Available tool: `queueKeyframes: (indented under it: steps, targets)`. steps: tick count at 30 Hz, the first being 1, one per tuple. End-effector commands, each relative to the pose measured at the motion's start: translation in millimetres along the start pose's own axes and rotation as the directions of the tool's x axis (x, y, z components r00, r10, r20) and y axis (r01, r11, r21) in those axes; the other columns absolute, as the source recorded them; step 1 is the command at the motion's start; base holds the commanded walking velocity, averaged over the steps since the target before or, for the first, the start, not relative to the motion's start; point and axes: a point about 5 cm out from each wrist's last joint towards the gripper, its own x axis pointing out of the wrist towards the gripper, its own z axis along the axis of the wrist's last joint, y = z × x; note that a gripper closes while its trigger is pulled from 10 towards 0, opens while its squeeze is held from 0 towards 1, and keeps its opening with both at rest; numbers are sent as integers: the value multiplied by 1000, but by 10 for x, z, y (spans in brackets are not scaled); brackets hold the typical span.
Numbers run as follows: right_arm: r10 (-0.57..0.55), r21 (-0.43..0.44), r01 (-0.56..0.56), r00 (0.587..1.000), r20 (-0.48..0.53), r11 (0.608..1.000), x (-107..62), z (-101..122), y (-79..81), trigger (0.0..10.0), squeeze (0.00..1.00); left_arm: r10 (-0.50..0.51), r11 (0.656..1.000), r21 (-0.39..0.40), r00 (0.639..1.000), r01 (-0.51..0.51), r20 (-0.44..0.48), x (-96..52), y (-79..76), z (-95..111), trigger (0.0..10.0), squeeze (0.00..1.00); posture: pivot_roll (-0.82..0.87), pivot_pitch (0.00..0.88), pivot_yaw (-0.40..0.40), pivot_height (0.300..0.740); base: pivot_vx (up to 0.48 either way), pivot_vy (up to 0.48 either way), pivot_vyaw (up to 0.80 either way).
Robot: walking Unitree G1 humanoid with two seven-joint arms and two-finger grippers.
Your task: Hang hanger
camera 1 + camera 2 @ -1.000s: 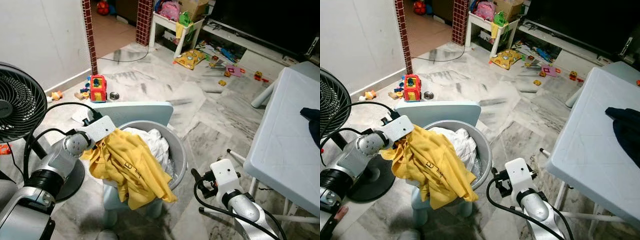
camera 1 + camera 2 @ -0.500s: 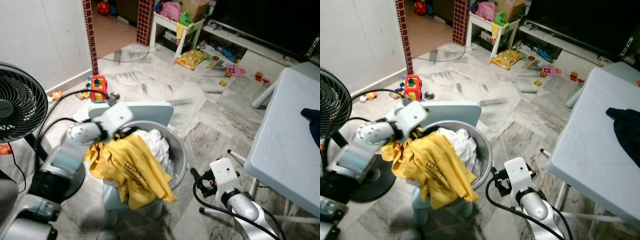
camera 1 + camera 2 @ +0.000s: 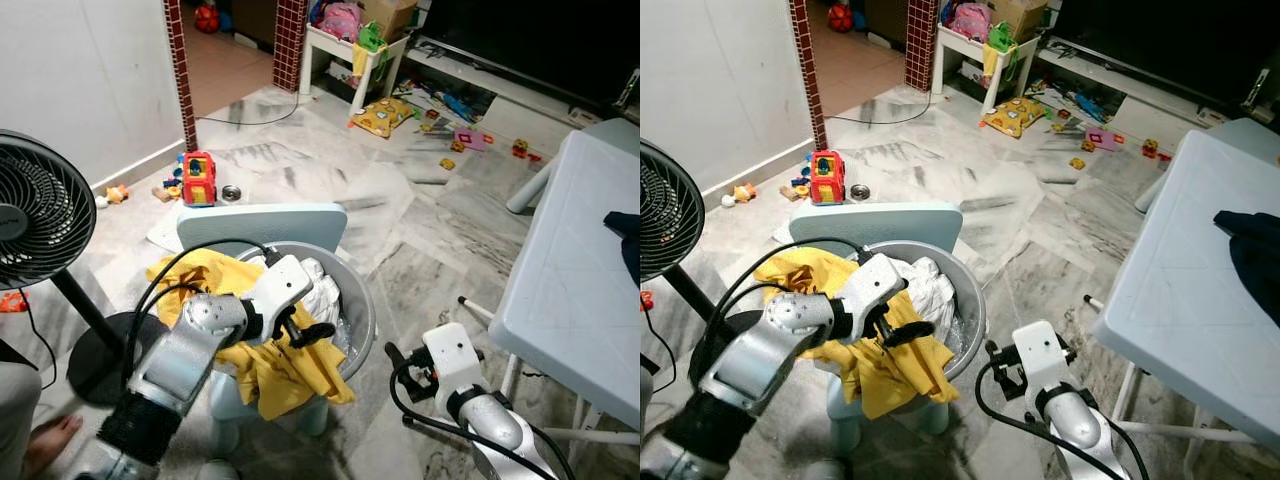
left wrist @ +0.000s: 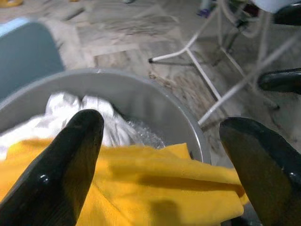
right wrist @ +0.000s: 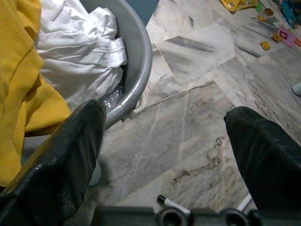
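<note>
No hanger is visible. The left gripper (image 3: 318, 333), fingers spread and empty, hovers over the yellow shirt (image 3: 270, 365) at the grey basin (image 3: 362, 310) rim (it could snag cloth).

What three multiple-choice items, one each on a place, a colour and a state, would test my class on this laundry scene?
1. Where does the round grey plastic basket stand?
A. on the pale blue chair
B. on the white table
C. on the floor by the fan

2. What colour is the garment draped over the basket's near rim?
A. red
B. yellow
C. navy

3. How are the fingers of the left gripper?
A. shut on the cloth
B. shut on the rim
C. open, spread above the yellow garment

Answers: 1 A, the chair's back rises behind the basket and its legs show beneath. 2 B, the cloth is plainly yellow beside the white laundry. 3 C, the left wrist view shows two fingers wide apart with cloth between.
</note>
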Motion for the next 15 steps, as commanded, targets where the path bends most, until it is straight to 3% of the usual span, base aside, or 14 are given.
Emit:
queueKeyframes:
  steps: [1, 8, 15]
  targets:
    - [-17, -12, 17, 1000, 5, 1000, -10, 22, -44, 10000, 0, 30, 999, -35, 999, -30, -14, -44, -15, -30, 10000, 1000, 117, 98, -145, 740, 0, 0, 0]
    - [-1, -20, 1, 1000, 14, 1000, 43, 67, -47, 10000, 0, 55, 994, -91, 996, -61, -67, -192, -165, -197, 10000, 1000, 133, 104, -155, 740, 0, 0, 0]
    - [0, -17, 0, 1000, 20, 1000, 58, 91, -26, 10000, 0, 41, 995, -85, 989, -53, -143, -140, -166, -313, 10000, 1000, 122, 101, -143, 740, 0, 0, 0]
